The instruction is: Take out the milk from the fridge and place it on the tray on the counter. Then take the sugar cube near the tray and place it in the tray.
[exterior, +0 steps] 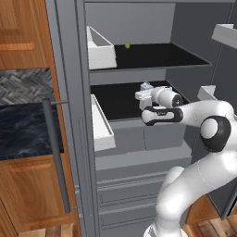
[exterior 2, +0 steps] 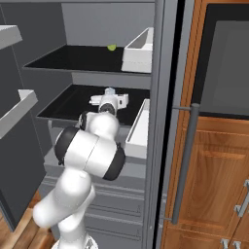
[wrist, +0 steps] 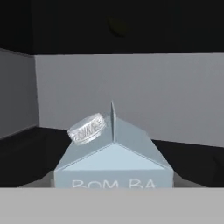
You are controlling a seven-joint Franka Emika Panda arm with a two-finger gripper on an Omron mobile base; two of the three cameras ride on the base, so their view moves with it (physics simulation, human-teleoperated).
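Milk point(wrist: 113, 157) sits on the middle black shelf of the fridge point(exterior: 139, 55), an upright pale blue carton with a gabled top and a round cap on one slope, filling the lower middle of the hand view, very near the camera. From the base views the gripper point(exterior: 144, 96) reaches deep over that shelf, with the carton's top just poking out beyond the white hand. Whether the jaws are open, closing or already pressing on the carton I cannot tell — the fingertips are hidden in every view.

Risks from here, as I judge them:
- A grip set too high lands on the sloped gable, and the pads could slide off as the carton is pulled out.
- An off-centre squeeze may twist or tip the carton on the shelf, pushing it toward the back wall.
- Pulling back, the arm has to pass the white door bin point(exterior: 102, 125) just beside the shelf edge and stay below the upper shelf point(exterior: 157, 55); a clipped carton could be knocked loose.
- A small green item point(exterior: 127, 45) rests on the upper shelf — well apart, unlikely to matter.
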